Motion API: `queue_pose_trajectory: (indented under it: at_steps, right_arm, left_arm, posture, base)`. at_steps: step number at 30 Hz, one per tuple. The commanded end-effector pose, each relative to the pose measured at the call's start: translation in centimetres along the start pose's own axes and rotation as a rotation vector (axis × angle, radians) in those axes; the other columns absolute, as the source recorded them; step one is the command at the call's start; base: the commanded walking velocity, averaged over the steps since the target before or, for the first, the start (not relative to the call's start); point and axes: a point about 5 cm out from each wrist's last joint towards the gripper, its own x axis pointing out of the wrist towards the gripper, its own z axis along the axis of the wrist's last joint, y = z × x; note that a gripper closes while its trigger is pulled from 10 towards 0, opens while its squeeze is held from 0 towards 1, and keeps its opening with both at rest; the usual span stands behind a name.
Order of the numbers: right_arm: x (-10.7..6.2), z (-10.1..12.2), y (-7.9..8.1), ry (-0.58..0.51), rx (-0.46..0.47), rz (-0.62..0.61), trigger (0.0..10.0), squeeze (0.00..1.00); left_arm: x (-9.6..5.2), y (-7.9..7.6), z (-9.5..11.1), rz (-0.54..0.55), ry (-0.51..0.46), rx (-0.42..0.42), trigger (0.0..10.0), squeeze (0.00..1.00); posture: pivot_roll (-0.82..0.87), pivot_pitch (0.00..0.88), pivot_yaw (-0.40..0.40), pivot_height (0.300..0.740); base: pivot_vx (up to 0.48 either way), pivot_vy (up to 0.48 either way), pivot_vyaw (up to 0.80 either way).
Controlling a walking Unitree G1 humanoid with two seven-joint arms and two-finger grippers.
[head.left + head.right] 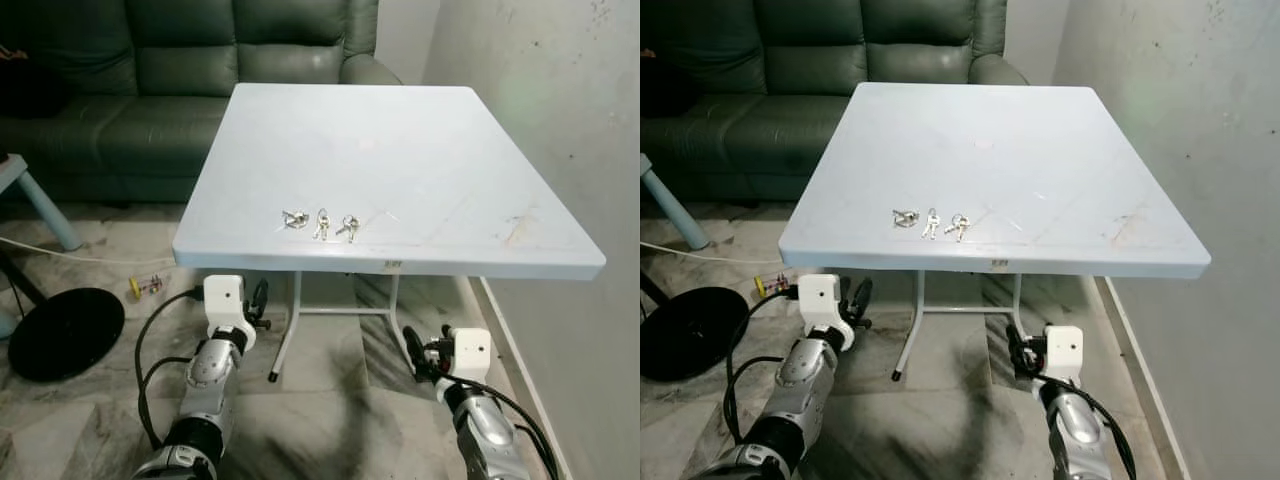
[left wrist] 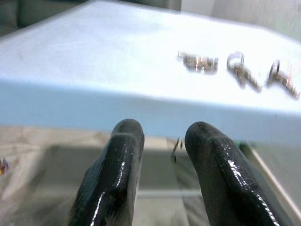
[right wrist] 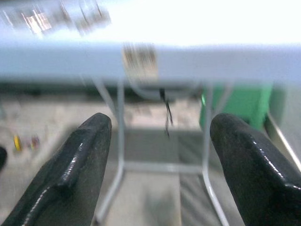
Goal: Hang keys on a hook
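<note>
Three keys (image 1: 320, 223) on table (image 1: 450, 150) near front edge; left tool (image 2: 162, 141) narrow, right tool (image 3: 160, 136) wide.

Both arms are low and bent fwd. Left gripper (image 2: 162, 141) has its 2 fingers (image 2: 120, 160) nearly together, only a narrow gap. Right gripper (image 3: 160, 141) has its 2 fingers (image 3: 84, 155) spread wide apart. Wrists approx. level.

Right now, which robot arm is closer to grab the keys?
Probably the left. The left gripper sits just in front of the table edge, close to the keys; the right gripper is lower and further aside.
</note>
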Motion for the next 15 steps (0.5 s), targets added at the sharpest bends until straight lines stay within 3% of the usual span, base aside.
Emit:
queue_pose_trajectory:
  at_steps: [1,4,8,9,11,15]
  right_arm:
    - [0.3,1.2,0.4,-0.052,-0.004,0.019,10.0,0.00]
    - [0.6,3.0,1.2,-0.119,0.013,0.035,10.0,0.00]
    - [0.6,3.7,1.4,-0.138,0.033,0.042,10.0,0.00]
    - [1.0,4.8,1.6,-0.165,0.049,0.039,10.0,0.00]
    - [1.1,5.7,1.7,-0.182,0.059,0.045,10.0,0.00]
    - [0.3,6.5,1.4,-0.193,0.007,0.060,10.0,0.00]
  left_arm:
    - [0.2,0.0,0.6,0.046,-0.022,-0.053,10.0,0.00]
    - [1.2,0.0,1.7,0.123,-0.013,-0.095,10.0,0.00]
    - [1.6,0.1,2.3,0.155,-0.013,-0.154,10.0,0.00]
    - [2.4,0.3,3.9,0.171,-0.045,-0.219,10.0,0.00]
    - [2.8,0.3,5.5,0.144,-0.087,-0.215,10.0,0.00]
    - [1.9,0.2,7.6,-0.008,-0.162,-0.096,10.0,0.00]
  posture:
    - [0.08,0.029,-0.039,0.740]
    - [0.09,0.026,-0.044,0.740]
    - [0.09,0.023,-0.045,0.740]
    - [0.09,0.015,-0.045,0.740]
    - [0.09,0.015,-0.042,0.740]
    - [0.09,0.010,-0.036,0.740]
  base:
    - [0.000,0.000,0.00]
    - [0.000,0.000,0.00]
    - [0.000,0.000,0.00]
    - [0.000,0.000,0.00]
    - [0.000,0.000,0.00]
    - [0.000,0.000,0.00]
